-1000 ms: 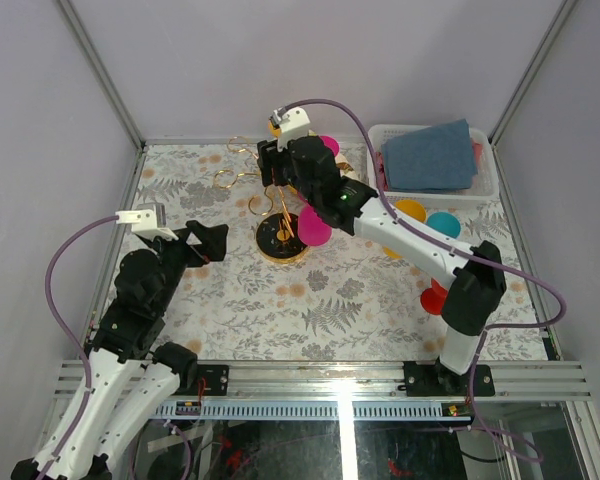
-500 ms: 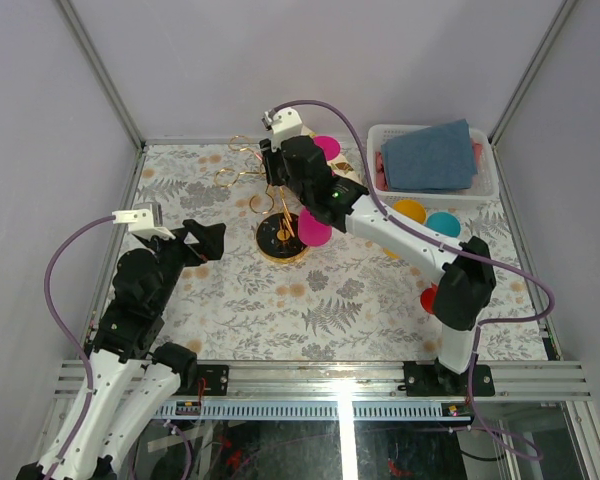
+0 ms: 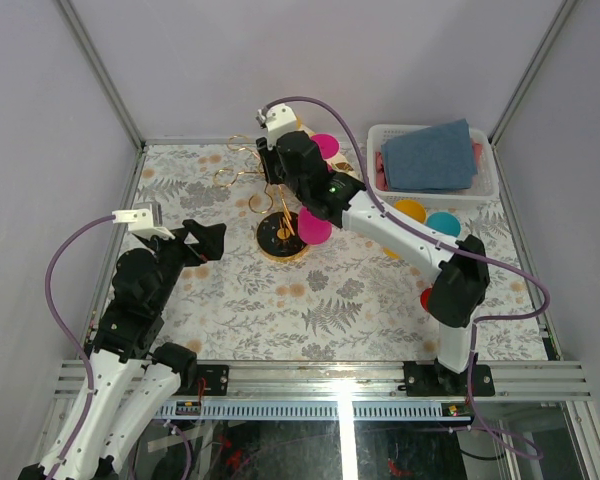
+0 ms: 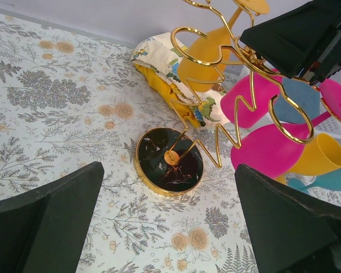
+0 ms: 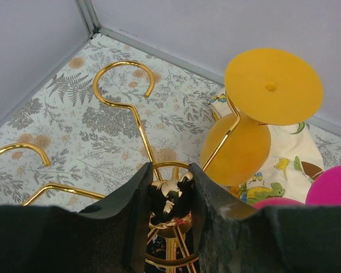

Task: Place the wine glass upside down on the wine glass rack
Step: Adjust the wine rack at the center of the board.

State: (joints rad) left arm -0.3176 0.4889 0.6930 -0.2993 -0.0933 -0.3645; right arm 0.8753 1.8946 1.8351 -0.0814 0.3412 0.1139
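The wine glass rack (image 3: 281, 240) stands mid-table, a gold wire stand on a round black base (image 4: 169, 161). My right gripper (image 5: 169, 196) is above it, shut on the shiny knob at the top of its central post (image 5: 169, 211). A yellow wine glass (image 5: 238, 149) hangs upside down on one loop arm. Two pink wine glasses (image 4: 270, 149) hang upside down on other arms. My left gripper (image 4: 167, 227) is open and empty, high over the table just left of the base.
A white basket (image 3: 385, 135) holding a blue cloth (image 3: 430, 155) sits at the back right. A yellow glass (image 3: 412, 209) and a teal glass (image 3: 443, 223) lie near it. A patterned cloth (image 4: 159, 54) lies behind the rack.
My right gripper has stayed almost still over the top of the rack. The left arm and the rack's base have not moved.
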